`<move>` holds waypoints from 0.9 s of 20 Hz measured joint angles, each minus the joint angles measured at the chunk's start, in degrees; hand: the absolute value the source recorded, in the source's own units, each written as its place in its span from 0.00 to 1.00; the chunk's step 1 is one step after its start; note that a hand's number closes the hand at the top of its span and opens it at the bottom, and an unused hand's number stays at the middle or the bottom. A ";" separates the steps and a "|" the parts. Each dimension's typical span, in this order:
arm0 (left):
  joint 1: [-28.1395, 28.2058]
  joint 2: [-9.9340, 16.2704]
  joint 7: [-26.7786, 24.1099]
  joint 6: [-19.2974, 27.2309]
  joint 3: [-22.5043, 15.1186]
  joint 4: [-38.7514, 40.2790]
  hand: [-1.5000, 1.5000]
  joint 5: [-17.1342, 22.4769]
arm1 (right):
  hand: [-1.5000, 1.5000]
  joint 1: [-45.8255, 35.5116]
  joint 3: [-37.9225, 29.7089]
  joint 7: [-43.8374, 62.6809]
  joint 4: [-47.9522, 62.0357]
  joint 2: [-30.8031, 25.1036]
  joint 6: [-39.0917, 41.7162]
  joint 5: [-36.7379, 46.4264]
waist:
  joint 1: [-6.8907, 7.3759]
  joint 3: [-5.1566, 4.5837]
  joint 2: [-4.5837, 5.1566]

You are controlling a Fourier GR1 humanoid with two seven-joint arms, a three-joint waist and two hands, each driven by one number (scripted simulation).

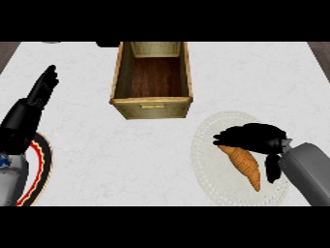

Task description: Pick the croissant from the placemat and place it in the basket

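Right hand (251, 135) curled over croissant (243, 163) on placemat (209, 179); long axis eleven-to-five; basket (152, 107) toward eleven o'clock; left hand (26, 112) open, resting farther off.

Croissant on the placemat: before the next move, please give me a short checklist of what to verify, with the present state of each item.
1. Croissant lies on the placemat: ok.
2. Right hand is over the croissant's upper end: ok.
3. Right hand's fingers are closed round the croissant: cannot tell; the hand hides that end.
4. Croissant is lifted off the placemat: not ok, it appears to lie flat.
5. Basket stands open with nothing seen inside: ok.
6. Left hand rests open at the view's left, away from the path between placemat and basket: ok.
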 measured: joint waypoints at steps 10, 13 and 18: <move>1.80 -1.08 -0.90 -1.56 1.56 -0.97 0.50 -0.95 | 1.00 -0.67 -2.03 -2.44 6.84 3.95 -2.60 5.20 | 0.09 -0.05 -0.15; 1.24 -1.75 -0.23 -1.38 1.34 -1.14 0.50 -1.47 | 1.00 -1.20 -3.26 -2.71 8.05 5.12 -2.84 4.97 | 0.12 -0.27 -0.48; 1.13 -1.85 -1.10 -2.06 1.92 -0.43 0.50 -1.63 | 1.00 -1.66 -3.83 -4.62 9.57 6.17 -6.24 6.83 | 0.08 -0.54 -0.81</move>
